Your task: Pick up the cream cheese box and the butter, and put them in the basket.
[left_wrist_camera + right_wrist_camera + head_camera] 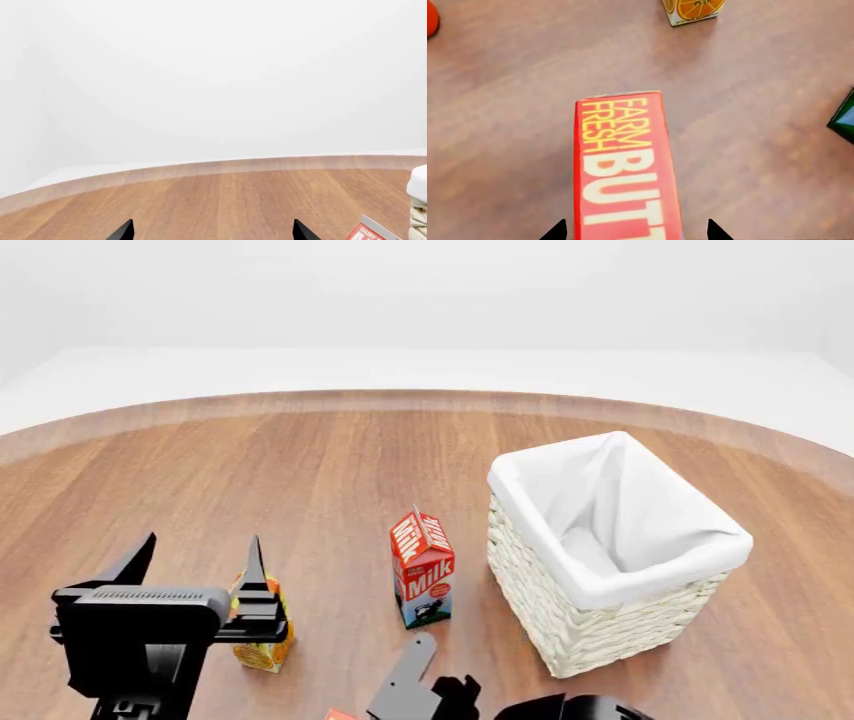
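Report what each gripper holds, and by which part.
Left gripper: open, holds nothing. Right gripper straddles the red butter box with yellow lettering at its near end; contact cannot be told.

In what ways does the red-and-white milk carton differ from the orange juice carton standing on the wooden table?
The red-and-white milk carton is about as tall as the orange juice carton. The milk carton is red and white with "Milk" lettering; the juice carton is orange and yellow with orange fruit pictures. The milk carton stands free beside the pale woven wicker basket, while the juice carton is partly hidden behind the left gripper. Both stand upright on the wooden table.
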Tool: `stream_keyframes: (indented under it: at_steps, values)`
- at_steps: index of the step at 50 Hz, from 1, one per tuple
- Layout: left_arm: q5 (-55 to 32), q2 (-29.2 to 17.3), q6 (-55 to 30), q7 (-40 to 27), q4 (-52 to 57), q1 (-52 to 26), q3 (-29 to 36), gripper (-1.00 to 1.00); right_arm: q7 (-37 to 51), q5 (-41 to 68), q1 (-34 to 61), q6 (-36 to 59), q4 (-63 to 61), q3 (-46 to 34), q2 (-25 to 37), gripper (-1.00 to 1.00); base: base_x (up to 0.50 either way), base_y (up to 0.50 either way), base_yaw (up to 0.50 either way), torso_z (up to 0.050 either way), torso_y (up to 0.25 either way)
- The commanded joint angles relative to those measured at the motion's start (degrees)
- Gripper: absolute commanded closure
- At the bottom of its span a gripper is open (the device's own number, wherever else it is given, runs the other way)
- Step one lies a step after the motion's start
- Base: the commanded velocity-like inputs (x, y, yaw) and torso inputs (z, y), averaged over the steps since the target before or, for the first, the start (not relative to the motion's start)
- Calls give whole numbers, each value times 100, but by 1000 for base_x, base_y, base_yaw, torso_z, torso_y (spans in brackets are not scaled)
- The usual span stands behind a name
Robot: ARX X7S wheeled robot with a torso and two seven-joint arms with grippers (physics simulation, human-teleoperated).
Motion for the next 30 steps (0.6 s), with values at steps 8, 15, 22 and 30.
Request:
stream_keyframes:
  at_steps: [8, 15, 22, 30]
  values:
    - [-12, -14, 6, -16, 0, -6, 15, -100, -129, -188, -37, -214, 331, -157, -63, -100, 0, 0, 0, 0, 0]
    - [-11, -19, 25, -18, -14, -2, 16, -100, -134, -185, -49, -219, 333, -189, -83, -100, 0, 0, 0, 0, 0]
    - [-8, -25, 42, -21, -13, 12, 24, -100, -173, -212, -84, -270, 381, -246, -97, -100, 0, 0, 0, 0, 0]
    - [-16, -32, 30, -31, 1, 11, 37, -100, -194, -236, -84, -290, 426, -291, -104, -100, 0, 0, 0, 0, 0]
